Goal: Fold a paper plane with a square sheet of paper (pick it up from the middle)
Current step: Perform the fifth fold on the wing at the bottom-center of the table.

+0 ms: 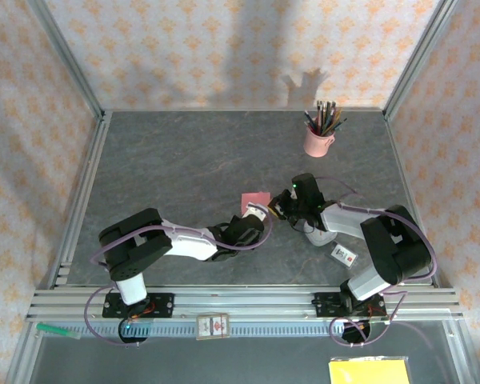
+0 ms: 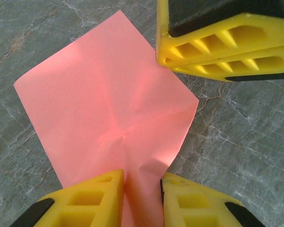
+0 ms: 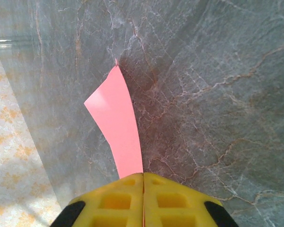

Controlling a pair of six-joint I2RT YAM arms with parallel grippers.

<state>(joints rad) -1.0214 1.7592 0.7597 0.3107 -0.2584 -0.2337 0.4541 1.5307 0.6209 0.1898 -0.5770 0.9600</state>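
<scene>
The square sheet of paper (image 2: 109,109) is being held up near the middle of the bench (image 1: 184,160), between the two tools. It is thin, salmon-pink and matte. It is showing soft crumple lines that are meeting near its centre, and one small fold at its near edge. It is not yet showing any sharp crease or dart shape. The bench top is looking like dark grey stone with pale, rust-tinged veins.

In the left wrist view, the left tool (image 2: 143,182) is standing with its ribbed yellow fingers slightly apart, and the sheet's near corner is running into the gap. The lower frame edge is cutting off the pads, so whether they are pressing the paper cannot be told.

The right tool (image 3: 143,182) is clamping the sheet's far side, its two yellow fingers meeting flat with the paper caught in the seam. From its own camera the sheet (image 3: 116,123) is appearing almost edge-on, as a narrow curling strip rising off the bench.

From above, the tools are covering most of the sheet (image 1: 254,198), leaving a small pink patch. Behind it a pink cup of pencils (image 1: 318,142) is standing. A small white card (image 1: 344,256) is lying beside the right arm, and the frame is cutting off a yellow pad (image 1: 370,372).
</scene>
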